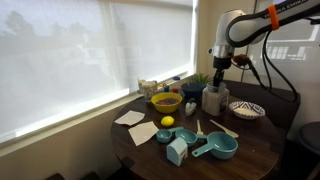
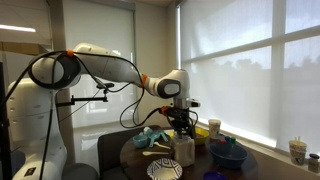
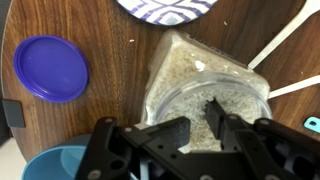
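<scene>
Wrist view: our gripper (image 3: 200,115), jaws spread, reaches into the open grain jar (image 3: 180,70); we should centre carefully, avoiding the purple lid (image 3: 50,68).

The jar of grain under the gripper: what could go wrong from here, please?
1. The gripper hangs open with its fingertips in the jar, which has no lid on. A finger might catch the rim and tip it, spilling grain on the table.
2. The patterned plate and the white utensils lie close to the jar, so a pushed jar could knock them.
</scene>
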